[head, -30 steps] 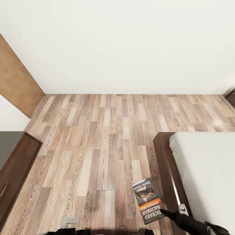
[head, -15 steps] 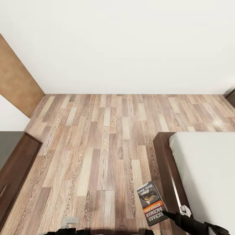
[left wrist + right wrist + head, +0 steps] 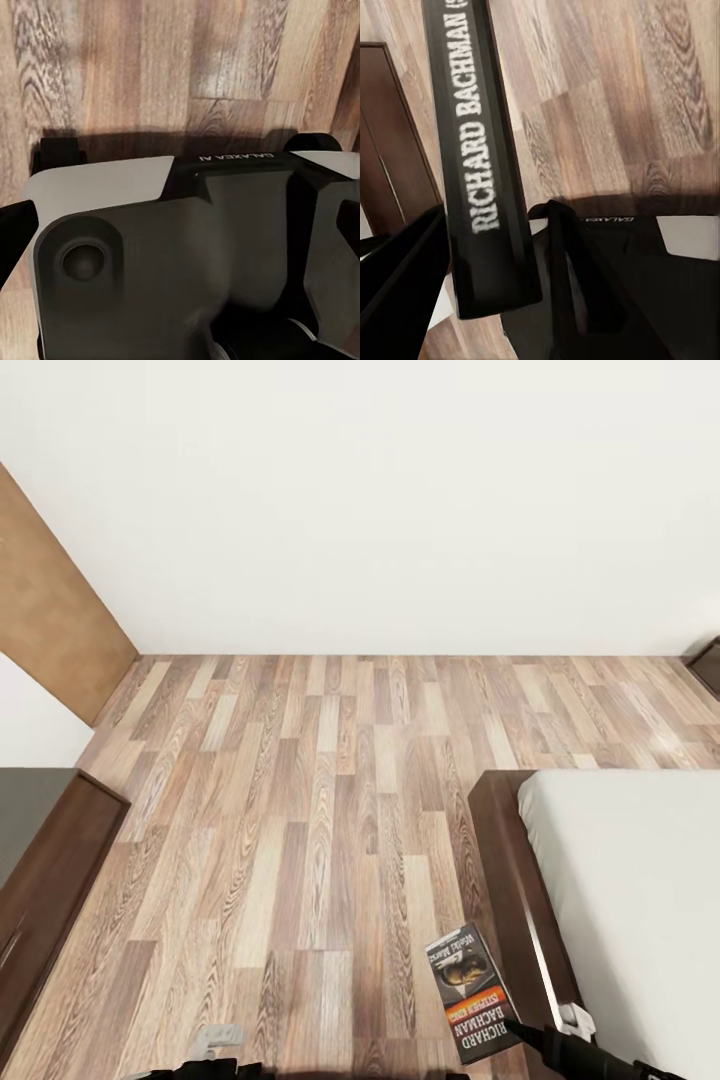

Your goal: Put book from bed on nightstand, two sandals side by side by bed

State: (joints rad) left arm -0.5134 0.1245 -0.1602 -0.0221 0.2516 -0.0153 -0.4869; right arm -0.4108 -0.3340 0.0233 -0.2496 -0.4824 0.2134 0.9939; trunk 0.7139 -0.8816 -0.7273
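The book [image 3: 470, 993], dark with an orange band and white "Richard Bachman" lettering, hangs above the floor beside the bed's dark-brown frame [image 3: 505, 860]. My right gripper [image 3: 520, 1030] is shut on its near edge. In the right wrist view the book's spine [image 3: 480, 150] runs between the two black fingers [image 3: 577, 285] of the right gripper [image 3: 491, 277]. The bed's light-grey mattress [image 3: 630, 890] lies at the right. My left gripper [image 3: 215, 1042] sits low at the bottom edge. Its black fingers [image 3: 15, 240] stand wide apart over the robot's own body. The sandals are out of view.
A long dark-brown dresser [image 3: 50, 880] lines the left side. A brown door panel [image 3: 50, 610] leans by the left wall. A dark-brown furniture corner [image 3: 708, 663] pokes in at the far right by the white wall. Wood-plank floor [image 3: 320, 790] spreads between dresser and bed.
The whole view has shifted down slightly. The book and my right gripper have slid a little lower and to the right, closer to the bed frame.
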